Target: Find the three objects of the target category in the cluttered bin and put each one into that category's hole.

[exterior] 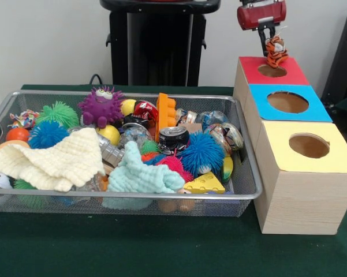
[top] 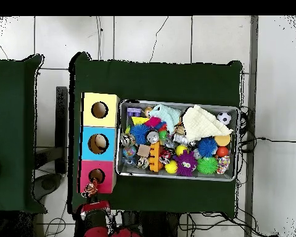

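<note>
My gripper (exterior: 271, 38) hangs at the top right, shut on a small orange striped tiger toy (exterior: 275, 51). The toy dangles just above the red hole (exterior: 271, 70), the farthest opening in the wooden box (exterior: 300, 202). From overhead the tiger toy (top: 91, 187) shows at the near edge of the red panel (top: 107, 175), with the gripper (top: 90, 192) over it. Beside the box stands the wire bin (exterior: 133, 197), packed with toys, including a purple furry monster (exterior: 101, 105).
The box also has a blue hole (exterior: 287, 102) and a yellow hole (exterior: 309, 145). In the bin lie a cream cloth (exterior: 52, 158), a mint cloth (exterior: 141, 176), a cheese wedge (exterior: 205, 183), an orange brick (exterior: 165, 115), a can (exterior: 173, 137) and spiky balls (exterior: 202, 153).
</note>
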Motion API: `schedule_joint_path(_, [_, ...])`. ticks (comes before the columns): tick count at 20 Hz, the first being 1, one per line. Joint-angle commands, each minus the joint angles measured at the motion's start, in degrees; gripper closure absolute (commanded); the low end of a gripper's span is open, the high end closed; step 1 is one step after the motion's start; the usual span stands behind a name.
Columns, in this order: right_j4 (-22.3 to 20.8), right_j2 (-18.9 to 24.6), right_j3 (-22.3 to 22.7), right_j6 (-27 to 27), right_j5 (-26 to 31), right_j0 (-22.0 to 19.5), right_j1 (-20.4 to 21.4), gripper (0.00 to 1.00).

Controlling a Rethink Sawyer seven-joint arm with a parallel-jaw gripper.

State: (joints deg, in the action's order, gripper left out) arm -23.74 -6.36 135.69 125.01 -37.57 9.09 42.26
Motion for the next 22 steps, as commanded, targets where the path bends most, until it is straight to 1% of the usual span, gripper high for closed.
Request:
schedule_joint_path(1, [-2.4, 5.3, -7.1, 8.7, -0.4, -5.6, -6.0, 1.00])
schedule_joint_path(4, [-3.6, 6.6, -7.7, 8.4, 0.8, -7.6, -5.8, 1.00])
schedule_joint_path(6, [-3.6, 7.1, -7.7, 8.2, 0.8, -8.1, -5.9, 1.00])
schedule_joint_path(19, [-2.0, 7.5, -6.3, 7.6, 1.0, -8.9, -4.6, 1.00])
schedule_joint_path(22, [-2.1, 7.3, -5.8, 7.7, 1.8, -9.4, -3.2, 1.00])
